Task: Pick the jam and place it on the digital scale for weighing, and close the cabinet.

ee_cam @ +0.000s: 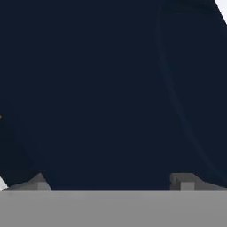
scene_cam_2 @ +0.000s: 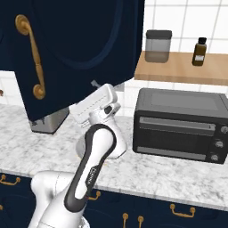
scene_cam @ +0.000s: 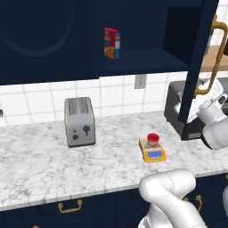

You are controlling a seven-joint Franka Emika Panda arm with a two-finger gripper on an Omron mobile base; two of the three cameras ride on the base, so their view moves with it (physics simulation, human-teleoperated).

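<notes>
One jam (scene_cam: 152,138) set on one digital scale (scene_cam: 154,154) near the bench (scene_cam: 40,171) front edge, one cabinet (scene_cam_2: 84,49) door swung open, hand (ee_cam: 113,181) fingers spread apart against it.

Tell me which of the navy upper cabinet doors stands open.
The navy arched-panel door with the brass vertical handle at the right stands open, swung outward edge-on. The arched-panel door at the left sits shut.
</notes>
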